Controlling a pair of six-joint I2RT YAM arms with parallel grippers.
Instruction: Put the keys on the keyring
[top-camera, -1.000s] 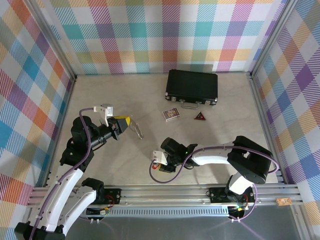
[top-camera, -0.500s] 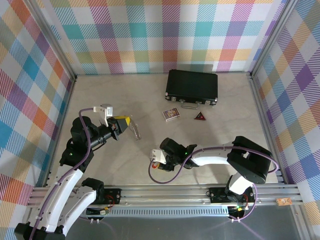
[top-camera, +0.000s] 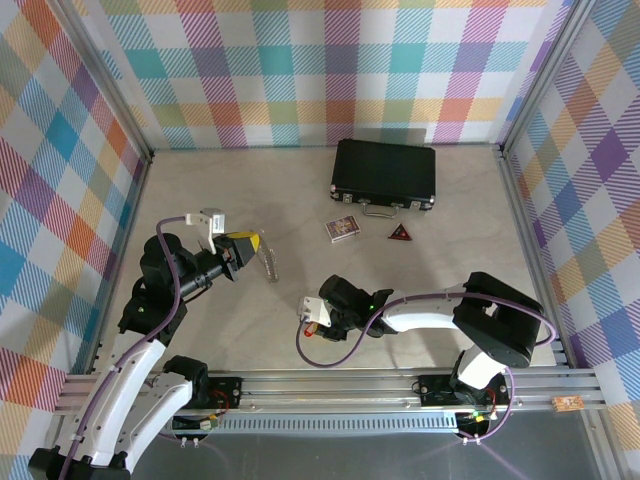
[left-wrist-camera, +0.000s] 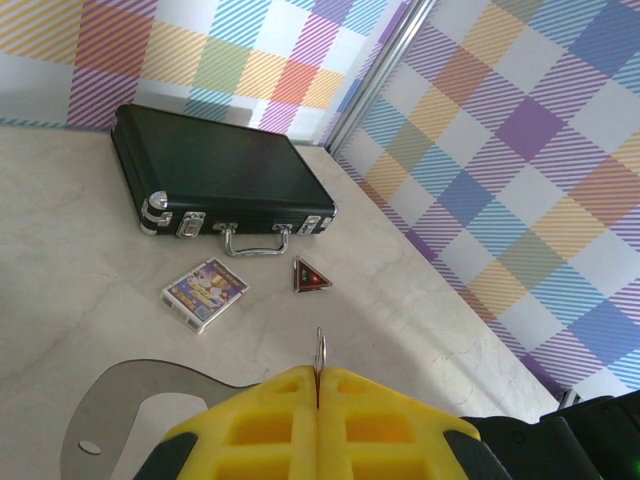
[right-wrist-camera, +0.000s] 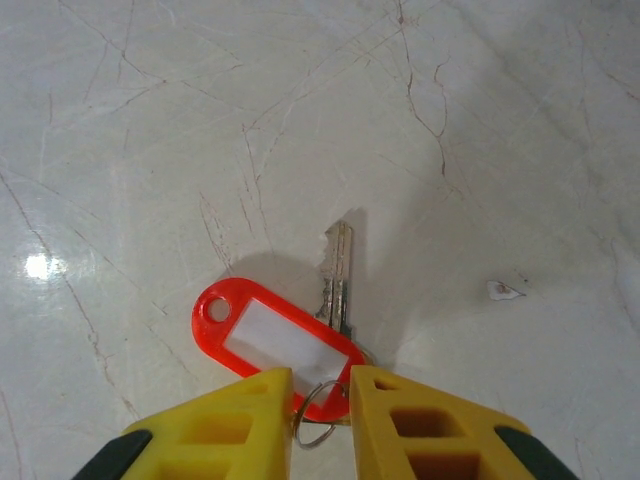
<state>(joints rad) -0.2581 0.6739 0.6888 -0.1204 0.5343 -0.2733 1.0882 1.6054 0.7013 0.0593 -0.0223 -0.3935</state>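
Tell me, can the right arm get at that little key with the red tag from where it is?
Probably yes. The right hand hangs just over the key, its fingers slightly apart on either side of the key's small ring. Nothing else lies on the table around it to block a grasp.

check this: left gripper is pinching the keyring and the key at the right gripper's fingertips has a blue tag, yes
Not quite: the tag is red, not blue. The right wrist view shows it on the key, which lies on the table at the right gripper's fingertips. The left gripper is indeed pinching the keyring.
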